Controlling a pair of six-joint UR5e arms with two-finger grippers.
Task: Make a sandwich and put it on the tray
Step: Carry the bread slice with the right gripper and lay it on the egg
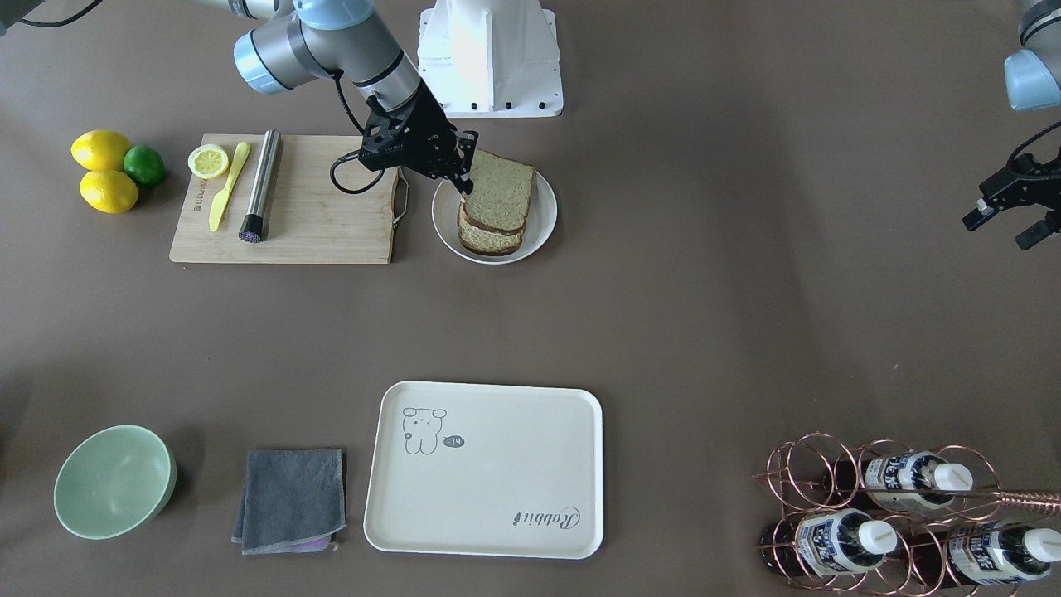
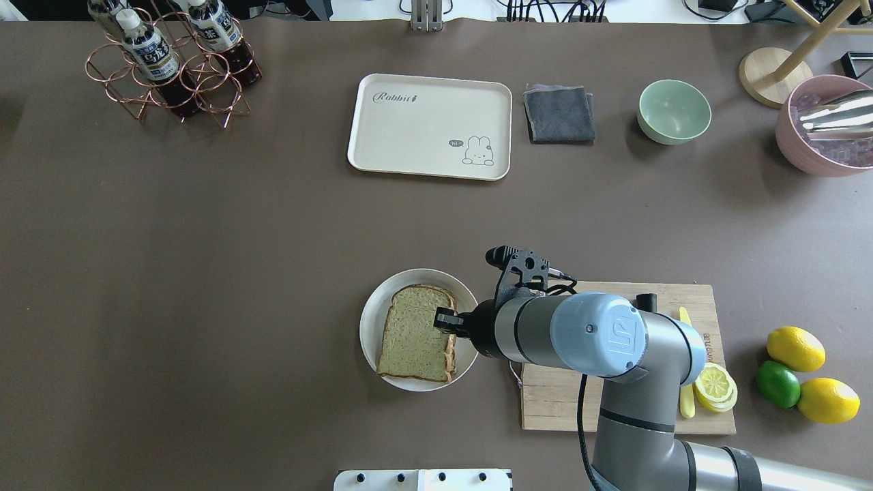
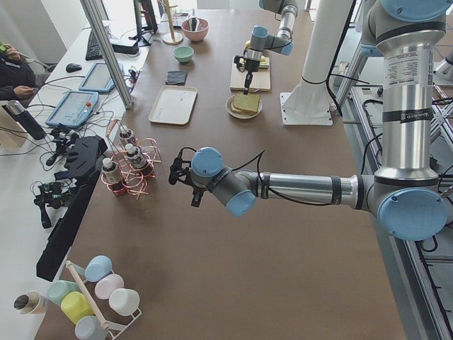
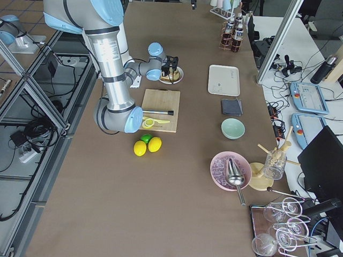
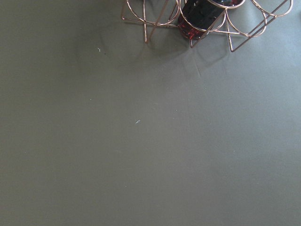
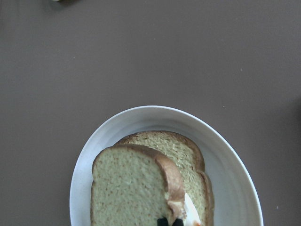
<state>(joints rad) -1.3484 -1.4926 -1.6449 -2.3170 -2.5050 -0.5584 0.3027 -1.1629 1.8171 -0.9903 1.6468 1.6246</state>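
The right gripper [image 1: 464, 177] is clamped on the edge of the top bread slice [image 1: 501, 192], which tilts over the stack on the plate [image 1: 543, 222] near the robot's edge of the bench. The tray [image 1: 497, 485] lies by the far edge. The left gripper [image 1: 1000, 231], fingers apart, hangs over the left end.

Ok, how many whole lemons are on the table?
2. The near lemon and the far lemon lie on the table either side of the lime, off the end of the cutting board. The cut lemon on that board isn't whole.
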